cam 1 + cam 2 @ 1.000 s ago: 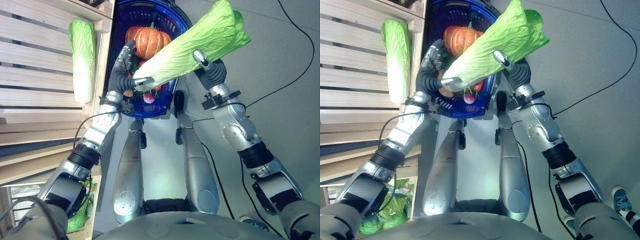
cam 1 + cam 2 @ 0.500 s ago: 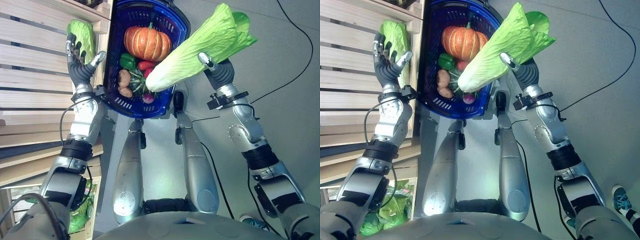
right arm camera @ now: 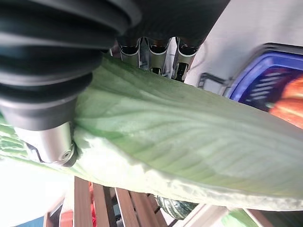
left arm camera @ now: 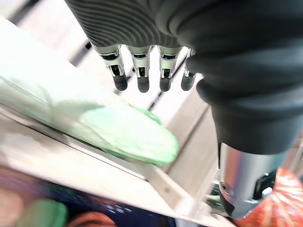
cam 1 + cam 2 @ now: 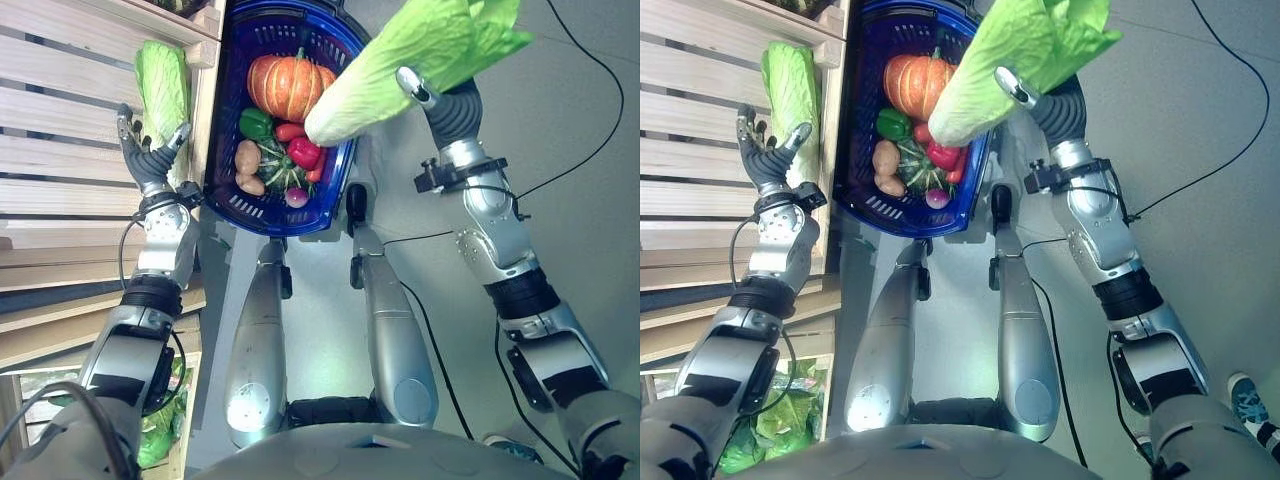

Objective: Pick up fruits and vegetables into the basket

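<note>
Right hand [image 5: 425,92] grips a napa cabbage [image 5: 400,55], thumb and fingers curled round it, white stem end hanging over the blue basket [image 5: 235,195] above the pumpkin [image 5: 290,85] and peppers. Left hand [image 5: 150,160] is spread open beside a second cabbage [image 5: 163,80] lying on the wooden shelf [image 5: 60,110].

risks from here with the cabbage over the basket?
1. The right hand holds the long cabbage near its middle; it may tip or slip.
2. The basket already holds a pumpkin and peppers, so the cabbage may overhang the rim.
3. The open left hand sits close to the shelf cabbage and may nudge it.
</note>
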